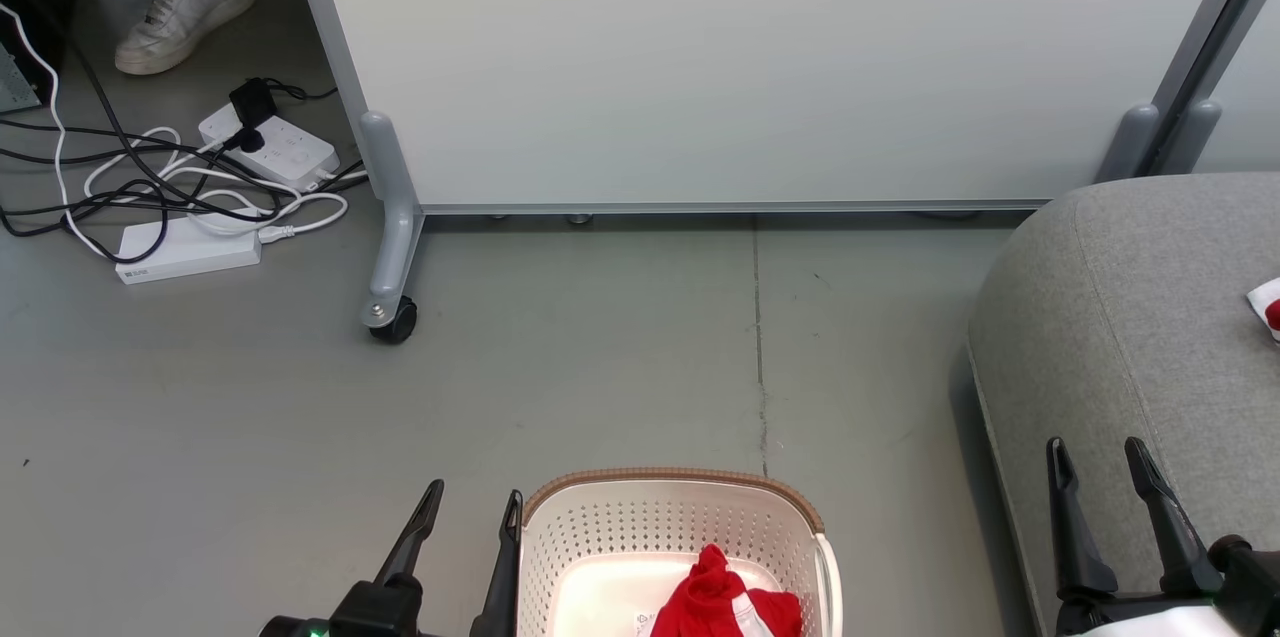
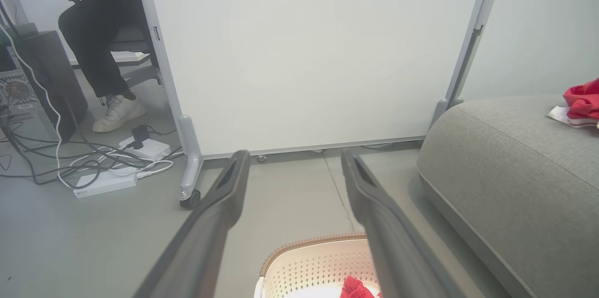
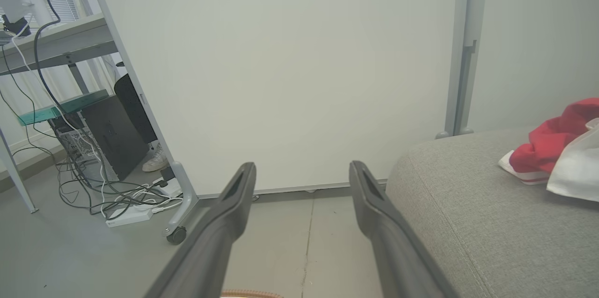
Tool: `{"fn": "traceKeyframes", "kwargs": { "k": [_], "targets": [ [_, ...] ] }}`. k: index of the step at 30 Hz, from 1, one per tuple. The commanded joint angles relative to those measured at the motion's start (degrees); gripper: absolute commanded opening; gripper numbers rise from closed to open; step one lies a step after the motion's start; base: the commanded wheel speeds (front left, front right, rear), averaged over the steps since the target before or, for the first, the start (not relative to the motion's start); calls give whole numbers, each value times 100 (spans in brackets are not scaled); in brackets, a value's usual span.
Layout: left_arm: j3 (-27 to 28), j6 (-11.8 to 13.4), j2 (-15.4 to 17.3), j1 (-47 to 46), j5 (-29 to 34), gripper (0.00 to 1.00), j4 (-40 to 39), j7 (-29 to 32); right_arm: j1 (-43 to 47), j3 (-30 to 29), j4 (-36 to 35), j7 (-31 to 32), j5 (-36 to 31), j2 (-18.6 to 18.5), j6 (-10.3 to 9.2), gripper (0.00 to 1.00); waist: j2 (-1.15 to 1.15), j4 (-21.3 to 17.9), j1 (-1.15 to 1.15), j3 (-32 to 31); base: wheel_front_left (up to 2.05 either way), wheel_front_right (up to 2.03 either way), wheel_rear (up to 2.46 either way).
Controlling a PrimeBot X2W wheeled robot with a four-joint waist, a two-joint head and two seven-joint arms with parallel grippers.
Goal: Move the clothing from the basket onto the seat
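Clothing sits in two places, so the job looks partly done. A red-and-white heap (image 3: 550, 143) already lies on the grey seat (image 1: 1130, 317), while one crumpled red garment (image 1: 725, 597) lies in the basket (image 1: 640, 527) on the floor just left of the seat, yet to be moved. Whether the heap is one piece or two I cannot tell. There is one basket, one seat and two grippers. The left gripper (image 1: 476, 492), beside the basket's rim, and the right gripper (image 1: 1093, 444), by the seat's near edge, both have their fingers spread and hold nothing.
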Motion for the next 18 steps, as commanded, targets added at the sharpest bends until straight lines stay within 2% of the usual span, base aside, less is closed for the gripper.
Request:
{"fn": "traceKeyframes", "kwargs": {
  "k": [1, 8, 11, 18],
  "targets": [
    [7, 10, 23, -80, -19, 100, 21, 2, -49, -37, -4, -25, -11, -15, 13, 100, 0, 5, 0, 7, 0, 0, 0],
    [8, 40, 21, -131, -43, 100, -9, 2, -71, 39, 21, -25, -27, -16, 13, 100, 0, 31, 0, 18, 0, 0, 0],
    [10, 42, 22, -123, -61, 100, -18, 2, -99, 21, 69, -26, 255, -15, 13, 100, 0, 27, 0, 12, 0, 0, 0],
    [-28, 49, 22, -133, -65, 100, 17, 2, -154, -10, 99, -25, 464, -17, 13, 100, 0, -1, 0, 10, 0, 0, 0]
  ]
}}
